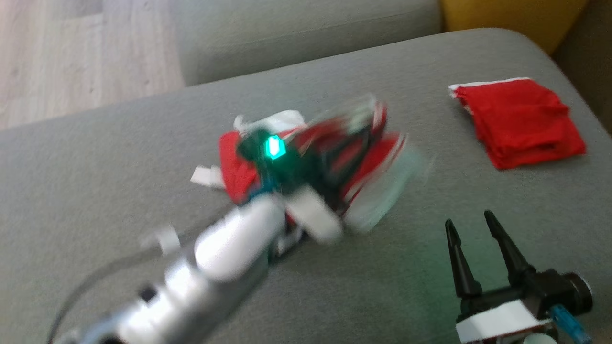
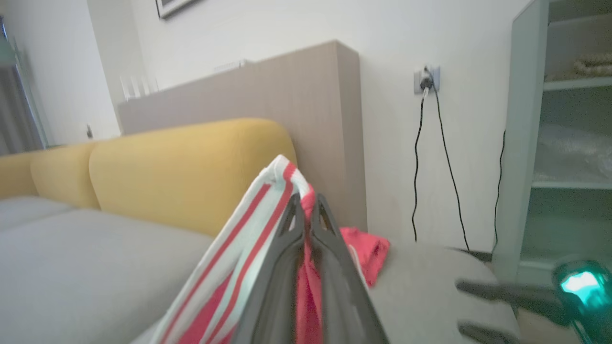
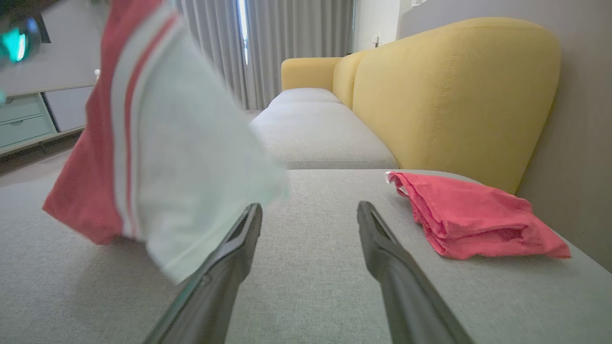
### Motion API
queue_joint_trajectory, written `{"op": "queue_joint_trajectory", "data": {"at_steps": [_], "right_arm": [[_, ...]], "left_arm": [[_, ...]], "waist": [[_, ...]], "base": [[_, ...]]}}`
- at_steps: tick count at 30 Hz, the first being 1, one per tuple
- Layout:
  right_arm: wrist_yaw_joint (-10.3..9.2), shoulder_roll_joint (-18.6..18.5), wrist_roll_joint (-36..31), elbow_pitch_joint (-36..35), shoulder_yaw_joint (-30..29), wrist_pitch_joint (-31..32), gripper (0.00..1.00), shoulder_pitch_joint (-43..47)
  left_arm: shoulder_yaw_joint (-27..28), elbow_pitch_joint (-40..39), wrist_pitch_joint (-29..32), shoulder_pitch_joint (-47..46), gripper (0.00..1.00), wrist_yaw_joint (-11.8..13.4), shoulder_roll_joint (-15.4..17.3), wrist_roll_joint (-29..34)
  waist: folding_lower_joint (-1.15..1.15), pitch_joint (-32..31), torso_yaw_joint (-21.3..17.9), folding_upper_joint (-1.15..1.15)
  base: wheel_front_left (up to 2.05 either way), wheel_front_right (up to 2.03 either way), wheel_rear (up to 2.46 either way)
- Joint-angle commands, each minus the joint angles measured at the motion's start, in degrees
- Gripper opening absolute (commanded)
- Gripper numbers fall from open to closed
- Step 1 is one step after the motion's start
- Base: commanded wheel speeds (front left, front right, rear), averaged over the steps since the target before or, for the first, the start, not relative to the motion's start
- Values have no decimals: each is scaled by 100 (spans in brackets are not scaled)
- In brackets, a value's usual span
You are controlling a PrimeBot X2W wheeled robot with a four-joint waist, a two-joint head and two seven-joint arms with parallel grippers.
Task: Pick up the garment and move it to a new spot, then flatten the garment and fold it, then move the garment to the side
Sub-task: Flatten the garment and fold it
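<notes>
Bare grey fabric sofa seat lay open at the left and along the near edge. A red-and-white striped garment hung over the centre, blocking it. A folded red cloth filled the far right corner, near a yellow upholstered backrest.

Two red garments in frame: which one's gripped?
The red-and-white striped garment, pinched by the left gripper. The plain red garment lies folded on the grey cushion.

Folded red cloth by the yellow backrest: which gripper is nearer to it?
Right. The right gripper, open and empty, points toward the folded red cloth from the near side. The left gripper is farther off over the middle of the sofa seat, shut on the striped garment.
</notes>
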Motion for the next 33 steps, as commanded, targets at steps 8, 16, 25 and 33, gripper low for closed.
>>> {"op": "queue_joint_trajectory", "data": {"at_steps": [8, 16, 25, 33], "right_arm": [[37, 6, -10, -153, 124, -32, 100, 11], [37, 35, -23, -225, 57, -32, 100, 76], [37, 83, -43, -421, 0, -32, 100, 73], [37, -1, -93, -492, -94, -32, 100, -46]], "left_arm": [[1008, 189, -46, -2469, 0, 11, 164, -480], [1334, 831, -46, -2938, 0, 10, 149, -699], [1900, 987, -46, -195, 0, 376, 1016, -482], [3200, 762, -46, 883, 0, 444, 1265, -289]], "waist": [[0, -212, -357, 0], [0, -254, -37, 0], [0, 138, 357, 0], [0, 495, 608, 0]], "base": [[0, 0, 0], [0, 0, 0], [0, 0, 0], [0, 0, 0]]}}
